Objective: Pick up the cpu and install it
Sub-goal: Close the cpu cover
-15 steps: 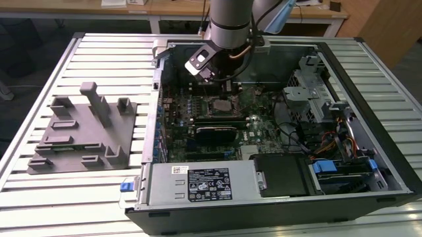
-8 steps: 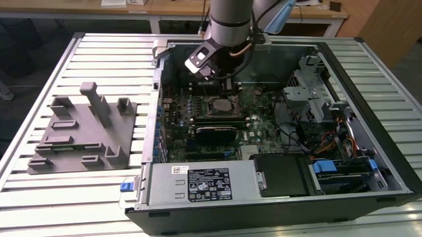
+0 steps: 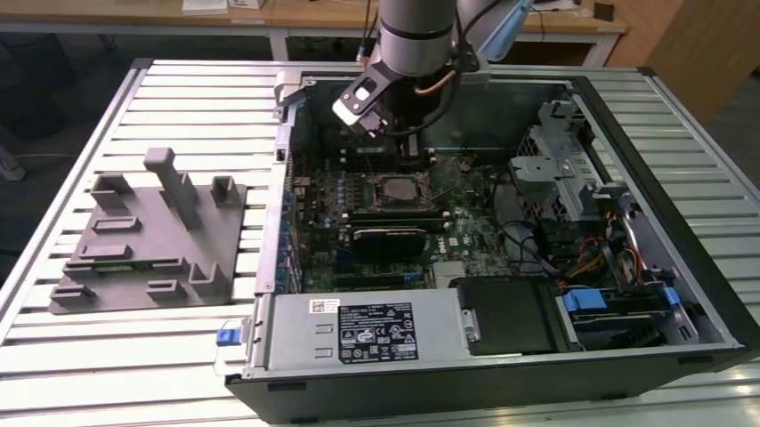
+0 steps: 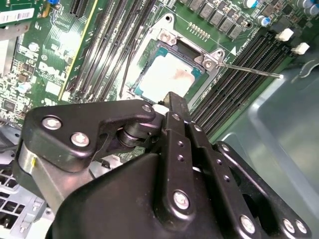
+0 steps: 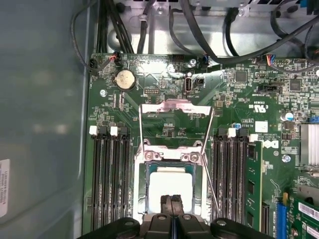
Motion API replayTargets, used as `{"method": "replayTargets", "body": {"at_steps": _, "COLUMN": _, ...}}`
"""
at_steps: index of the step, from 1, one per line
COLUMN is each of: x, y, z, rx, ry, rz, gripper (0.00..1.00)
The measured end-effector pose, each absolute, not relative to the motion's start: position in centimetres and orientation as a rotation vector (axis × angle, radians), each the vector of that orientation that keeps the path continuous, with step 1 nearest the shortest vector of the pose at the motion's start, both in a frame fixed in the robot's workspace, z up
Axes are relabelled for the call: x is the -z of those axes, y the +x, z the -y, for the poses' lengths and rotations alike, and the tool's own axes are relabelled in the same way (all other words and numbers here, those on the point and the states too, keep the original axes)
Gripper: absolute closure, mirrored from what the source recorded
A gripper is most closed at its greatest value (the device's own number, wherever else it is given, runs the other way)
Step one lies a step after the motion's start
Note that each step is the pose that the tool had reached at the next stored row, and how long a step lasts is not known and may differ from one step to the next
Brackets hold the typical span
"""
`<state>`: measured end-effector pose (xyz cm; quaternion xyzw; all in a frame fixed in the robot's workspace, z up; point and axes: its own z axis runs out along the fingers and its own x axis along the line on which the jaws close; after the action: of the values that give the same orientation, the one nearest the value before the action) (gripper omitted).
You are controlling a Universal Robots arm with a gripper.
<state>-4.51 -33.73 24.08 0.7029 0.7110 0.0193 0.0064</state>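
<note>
Over the cpu (image 5: 169, 181) in its socket (image 5: 141, 174), the gripper (image 5: 172, 199) is pinched closed, empty.

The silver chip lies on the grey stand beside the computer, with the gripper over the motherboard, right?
No: the cpu sits in the motherboard socket, not on the grey stand, as the first wrist view shows. The gripper is over the motherboard.

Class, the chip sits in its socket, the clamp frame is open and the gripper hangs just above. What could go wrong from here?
1. The gripper is close over the chip; pressing down, if the chip sits crooked, could damage it.
2. The clamp frame lies open, so the unlocked chip could be nudged askew.
3. The thin lever juts out nearby and could snag the gripper.
</note>
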Motion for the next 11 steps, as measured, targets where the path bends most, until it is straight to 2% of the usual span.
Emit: {"method": "replayTargets", "body": {"at_steps": 11, "x": -25.6, "y": -4.5, "z": 34.0, "rx": -0.060, "ry": 2.200, "rz": -2.225, "gripper": 0.89}}
